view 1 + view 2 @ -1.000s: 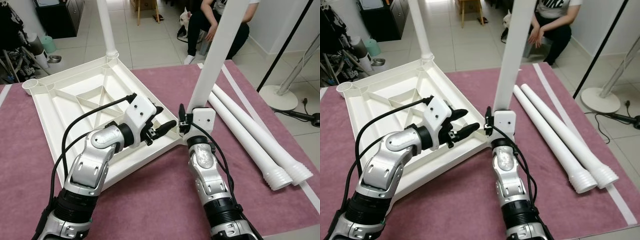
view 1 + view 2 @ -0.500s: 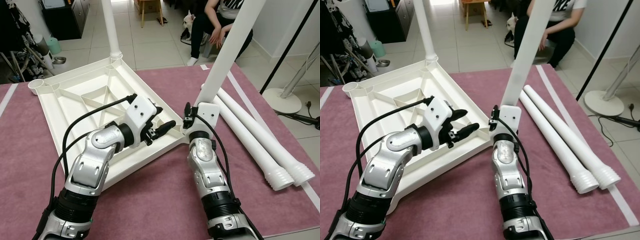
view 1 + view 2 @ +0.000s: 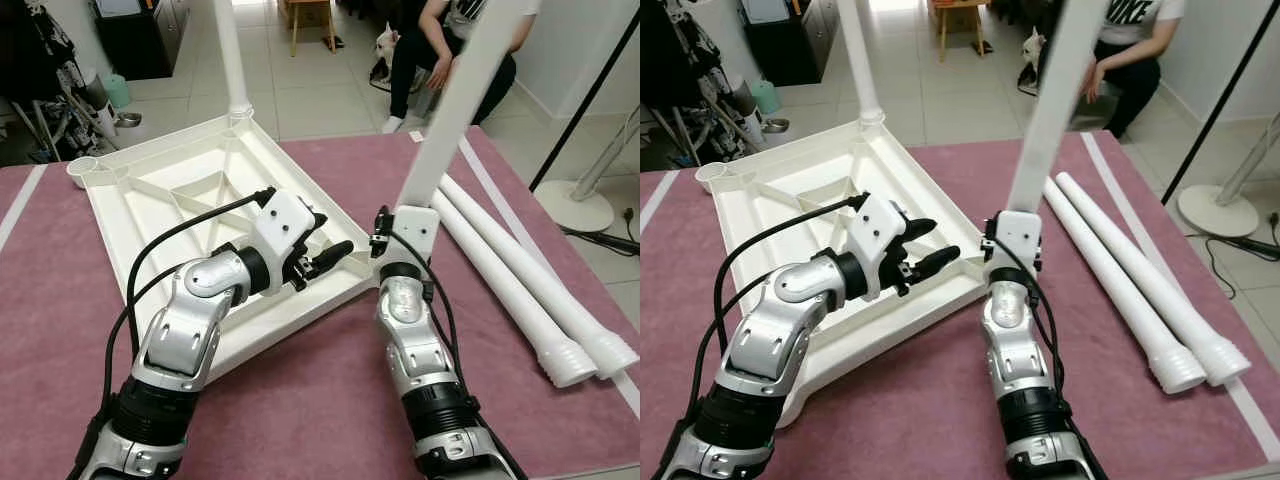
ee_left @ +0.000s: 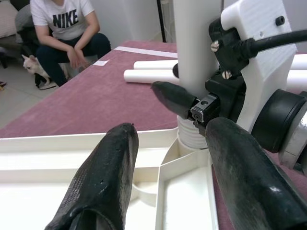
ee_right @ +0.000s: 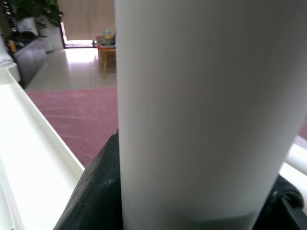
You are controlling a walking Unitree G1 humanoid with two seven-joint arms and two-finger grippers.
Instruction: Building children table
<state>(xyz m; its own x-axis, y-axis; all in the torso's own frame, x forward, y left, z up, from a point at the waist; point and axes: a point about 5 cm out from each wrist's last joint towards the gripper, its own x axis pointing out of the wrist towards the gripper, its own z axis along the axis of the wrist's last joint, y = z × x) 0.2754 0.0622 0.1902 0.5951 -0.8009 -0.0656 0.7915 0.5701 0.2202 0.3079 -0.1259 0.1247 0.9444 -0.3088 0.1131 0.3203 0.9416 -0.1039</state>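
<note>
Currently seating leg [image 3: 455, 110] into near corner of upturned tabletop [image 3: 190, 195]. Right gripper [image 3: 385, 232] clamping leg; left gripper [image 3: 325, 240] gaping beside it. Next, likely: twisting leg home, then fetching spare legs [image 3: 520, 270] alongside.

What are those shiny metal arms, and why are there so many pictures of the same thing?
They are a robot's arms. Two pictures come from cameras in its head, looking down. Two come from small cameras on its wrists, looking along its black fingers. On a purple mat lies a white table top turned upside down. One leg already stands in the far corner. The right pincer is shut on another table leg, holding its ribbed end at the near corner socket. The left pincer hangs open beside it, above the table top's edge. Two spare legs lie on the mat. A person sits on a low seat behind, with a small dog.
</note>
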